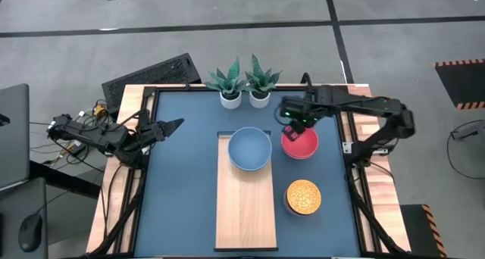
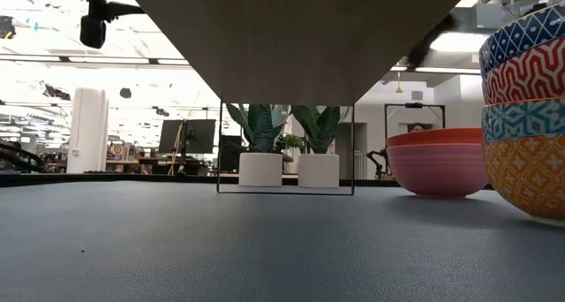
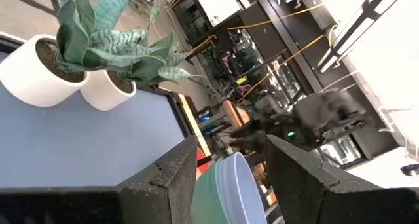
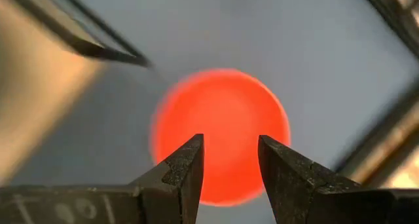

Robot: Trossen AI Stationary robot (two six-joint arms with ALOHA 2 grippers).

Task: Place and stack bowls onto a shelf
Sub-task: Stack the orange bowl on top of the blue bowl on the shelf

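**Right arm above the pink-red bowls, shelf holds one stack**

High view: right gripper hangs over the pink bowl, just beside the shelf; blue bowl sits on the shelf's far end. Patterned stack waits nearer. Left gripper parked at table's left edge, fingers apart.

Low view: an orange-red bowl is nested inside the pink.

Right wrist view: fingers apart, nothing held, bowl centred below. Risk: pinching only the inner rim may lift one bowl and drag the other.

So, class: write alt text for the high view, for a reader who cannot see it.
The right gripper hovers open over a pink bowl beside the wooden shelf, which holds a blue bowl. A patterned orange bowl sits nearby; the left gripper waits at the table's edge.
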